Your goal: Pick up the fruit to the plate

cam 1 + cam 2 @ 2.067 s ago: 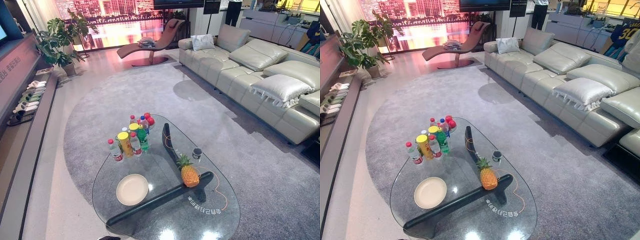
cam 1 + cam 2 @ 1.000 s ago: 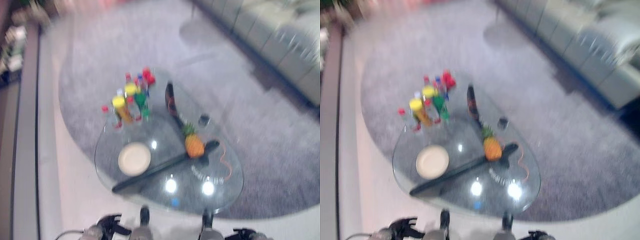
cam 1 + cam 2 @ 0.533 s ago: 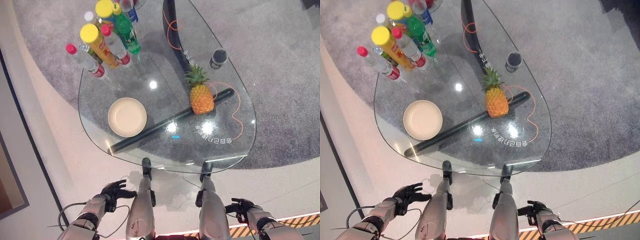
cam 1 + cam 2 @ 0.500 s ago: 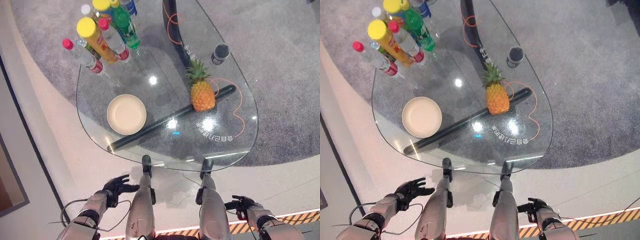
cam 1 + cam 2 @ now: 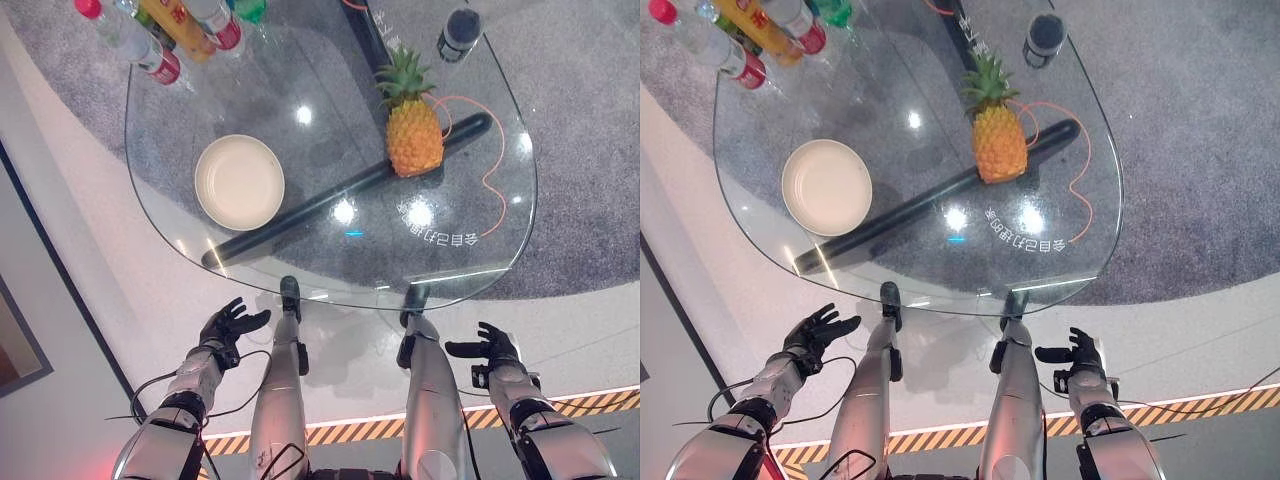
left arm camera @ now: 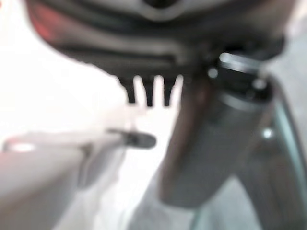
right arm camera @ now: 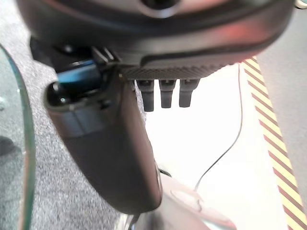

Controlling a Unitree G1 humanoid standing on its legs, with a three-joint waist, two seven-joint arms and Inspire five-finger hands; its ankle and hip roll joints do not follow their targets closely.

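A pineapple (image 5: 414, 128) with a green crown stands upright on the right half of the glass coffee table (image 5: 160, 215). An empty cream plate (image 5: 239, 182) lies on the table's left half, well apart from the fruit. My left hand (image 5: 226, 327) hangs below the table's near edge on the left, fingers spread and holding nothing. My right hand (image 5: 488, 348) hangs below the near edge on the right, fingers relaxed and also holding nothing. In the right wrist view the right hand's fingers (image 7: 162, 92) point straight out.
Several bottles and a yellow-capped can (image 5: 160, 40) crowd the table's far left corner. A small dark cup (image 5: 458, 32) stands at the far right, with an orange cable (image 5: 492, 180) looping beside the pineapple. A dark bar (image 5: 340, 196) of the base runs under the glass. Grey carpet (image 5: 590, 150) surrounds the table.
The camera has tipped further down and closer, so the table fills more of the view. Both hands have come down toward the table's near edge.
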